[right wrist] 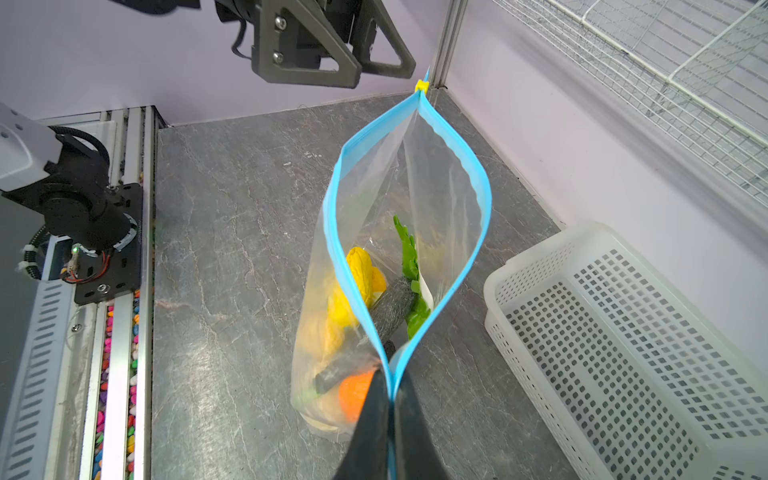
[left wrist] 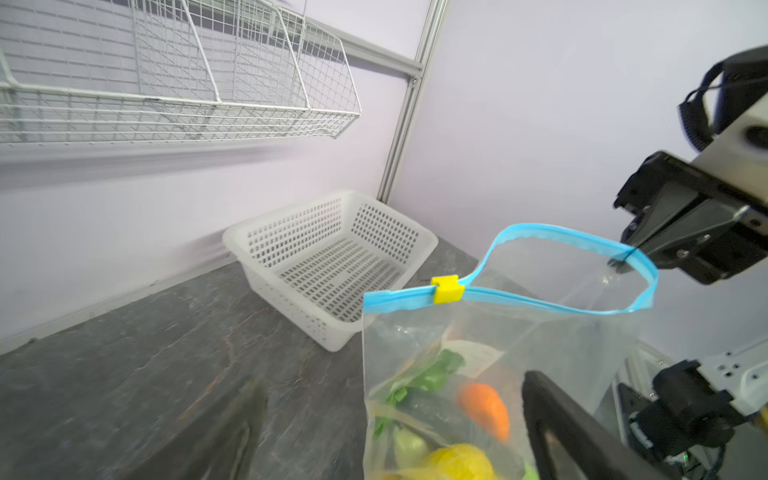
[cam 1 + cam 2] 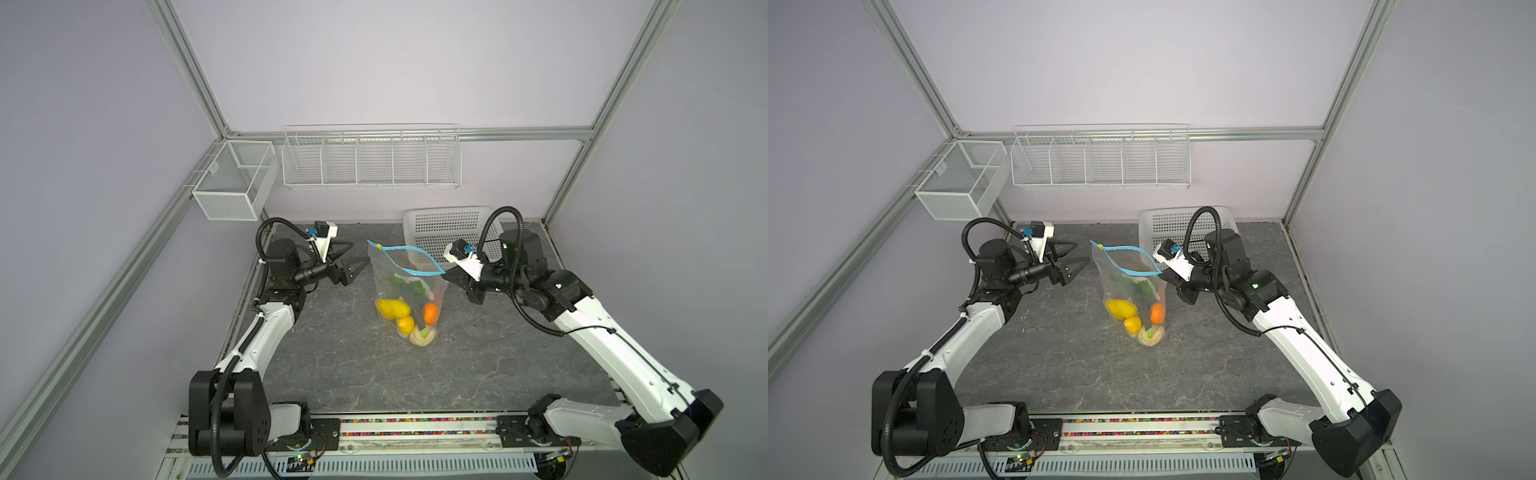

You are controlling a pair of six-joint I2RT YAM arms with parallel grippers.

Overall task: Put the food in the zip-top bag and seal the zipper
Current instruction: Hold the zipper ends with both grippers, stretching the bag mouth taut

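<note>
One zip-top bag (image 3: 405,272), one basket (image 3: 441,225) (perforated)

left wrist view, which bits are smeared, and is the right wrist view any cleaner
Left wrist view: the wire rack and wall are streaked, one finger of the left pincer is a smear, yet the zipper and yellow slider are crisp. Right wrist view: the rack is crisp, the right pincer looks soft up close, the zip-top bag mouth sharp.

zip-top bag (image 2: 540,332): clear glossy crinkled plastic | basket (image 2: 291,237): white matt plastic | table (image 3: 353,365): matt grey stone-look
</note>
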